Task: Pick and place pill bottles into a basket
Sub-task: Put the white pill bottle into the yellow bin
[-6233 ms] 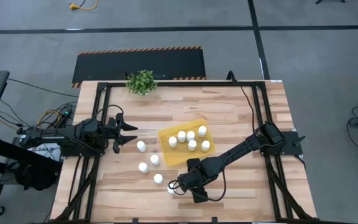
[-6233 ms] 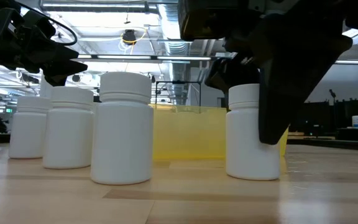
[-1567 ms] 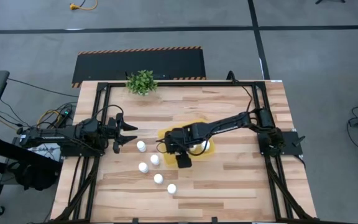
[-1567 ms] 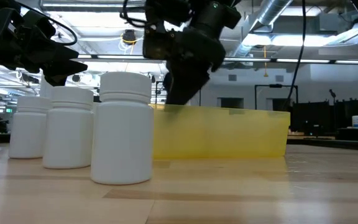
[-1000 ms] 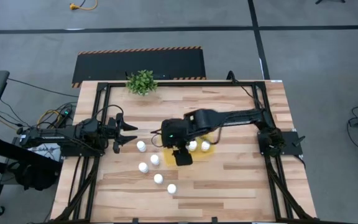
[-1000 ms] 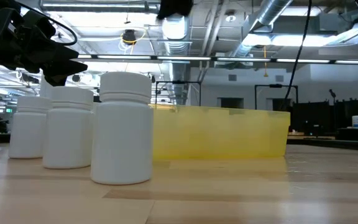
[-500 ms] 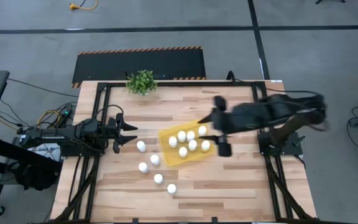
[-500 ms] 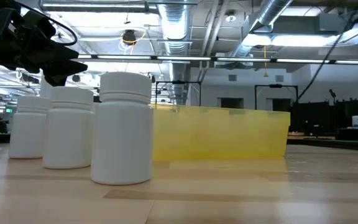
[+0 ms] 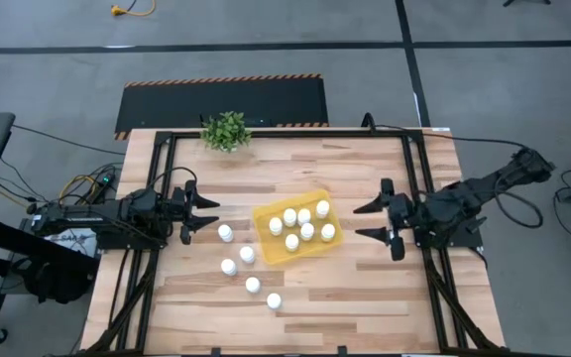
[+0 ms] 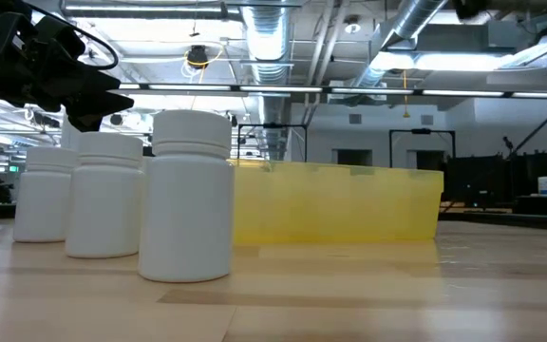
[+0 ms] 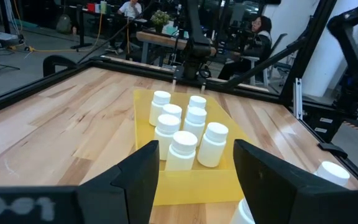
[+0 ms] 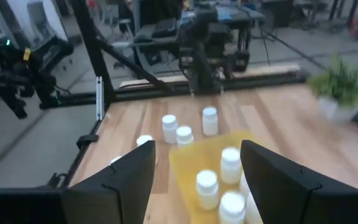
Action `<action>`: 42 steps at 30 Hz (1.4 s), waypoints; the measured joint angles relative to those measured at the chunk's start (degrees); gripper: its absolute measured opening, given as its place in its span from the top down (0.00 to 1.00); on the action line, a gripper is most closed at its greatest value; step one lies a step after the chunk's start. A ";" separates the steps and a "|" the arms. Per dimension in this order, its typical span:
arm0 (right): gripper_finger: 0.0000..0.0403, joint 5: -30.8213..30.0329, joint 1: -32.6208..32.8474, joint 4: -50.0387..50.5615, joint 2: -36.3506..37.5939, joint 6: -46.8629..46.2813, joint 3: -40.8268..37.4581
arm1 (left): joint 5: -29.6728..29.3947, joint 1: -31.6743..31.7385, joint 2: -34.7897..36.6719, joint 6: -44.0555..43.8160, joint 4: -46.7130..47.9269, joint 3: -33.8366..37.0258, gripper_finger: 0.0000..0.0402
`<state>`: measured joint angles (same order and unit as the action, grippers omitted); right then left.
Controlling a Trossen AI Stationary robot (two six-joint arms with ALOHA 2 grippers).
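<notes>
Seven pill bottles (image 9: pixel 306 230) are held in the basket (image 9: pixel 262 217); at 3 o'clock the right claw (image 9: pixel 382 221) is spread, empty; the left claw (image 9: pixel 209 216) is spread at 9 o'clock.

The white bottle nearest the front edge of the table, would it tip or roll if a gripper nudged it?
The bottle stands upright, taller than wide, so a high nudge might tip it. Being round, it would probably roll once down. Its smooth plastic may slip in a loose grip.
</notes>
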<state>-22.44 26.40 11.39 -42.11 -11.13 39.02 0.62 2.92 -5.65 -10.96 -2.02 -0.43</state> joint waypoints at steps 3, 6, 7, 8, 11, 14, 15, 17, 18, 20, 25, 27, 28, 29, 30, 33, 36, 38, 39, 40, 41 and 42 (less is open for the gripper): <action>0.43 -0.03 -0.01 -4.13 3.89 -4.08 -7.40 | 0.00 0.00 0.00 0.00 0.00 0.01 0.52; 0.43 0.04 0.05 -7.17 6.44 -4.94 -12.13 | 0.00 0.00 0.00 0.00 0.00 0.00 0.52; 0.43 0.02 0.21 -7.95 7.13 -4.88 -13.57 | 0.00 0.02 0.02 0.00 -0.02 0.00 0.52; 0.43 0.00 0.48 -9.33 7.58 -4.06 -14.96 | 0.00 0.00 0.00 0.00 0.00 0.01 0.52; 0.43 0.05 1.83 -14.21 8.84 -1.23 -19.18 | 0.00 0.00 0.02 0.00 0.00 0.00 0.52; 0.43 0.05 3.11 -17.60 10.35 -0.42 -23.38 | 0.00 0.00 0.00 0.00 0.00 0.01 0.52; 0.43 0.05 3.36 -18.45 10.83 -0.43 -24.74 | 0.00 0.00 0.00 0.00 -0.01 0.02 0.52; 0.43 0.05 3.94 -20.15 11.80 -0.44 -27.31 | 0.00 0.00 0.00 0.00 -0.02 0.02 0.52; 0.43 0.24 4.31 -21.59 12.31 -0.48 -28.63 | 0.00 0.02 0.00 0.00 -0.02 0.02 0.52; 0.43 1.26 5.05 -24.60 13.45 -0.07 -31.09 | 0.00 0.00 0.00 0.00 -0.01 0.01 0.52; 0.43 1.74 6.23 -29.00 16.91 2.13 -36.60 | 0.00 0.01 0.00 0.00 -0.02 0.02 0.52; 0.43 1.53 6.01 -28.98 18.59 2.13 -38.46 | 0.00 0.02 0.00 0.00 -0.02 0.02 0.52; 0.43 1.53 5.75 -27.71 19.43 2.18 -38.55 | 0.00 0.00 0.02 0.00 -0.02 0.00 0.52; 0.43 1.51 5.49 -26.28 20.28 2.18 -38.55 | 0.00 0.02 0.02 0.00 0.00 0.00 0.52; 0.43 1.47 5.21 -25.21 20.99 2.22 -38.55 | 0.00 0.02 0.02 0.00 -0.02 0.02 0.52; 0.43 1.52 4.41 -24.67 22.39 4.43 -38.55 | 0.00 0.02 0.00 0.00 -0.02 0.01 0.52; 0.43 1.49 3.98 -24.73 23.20 6.53 -38.56 | 0.00 0.02 0.02 0.00 -0.02 0.02 0.52; 0.43 1.42 3.41 -24.43 23.15 6.66 -38.57 | 0.00 0.02 0.02 0.00 -0.02 0.00 0.52; 0.43 1.37 3.06 -24.30 23.14 6.64 -38.57 | 0.00 0.02 0.00 0.00 0.00 0.00 0.52; 0.43 1.35 2.74 -23.96 23.10 6.43 -38.57 | 0.00 0.01 0.02 0.00 -0.02 0.02 0.52; 0.43 1.31 2.41 -23.51 22.98 5.92 -38.59 | 0.00 0.01 0.01 0.00 -0.01 0.01 0.52; 0.43 1.31 2.03 -22.72 22.95 5.28 -38.59 | 0.00 0.02 0.02 0.00 -0.01 0.01 0.52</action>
<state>-21.12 28.43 -11.33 -19.16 -5.85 0.43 0.62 2.93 -5.63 -10.96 -2.03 -0.42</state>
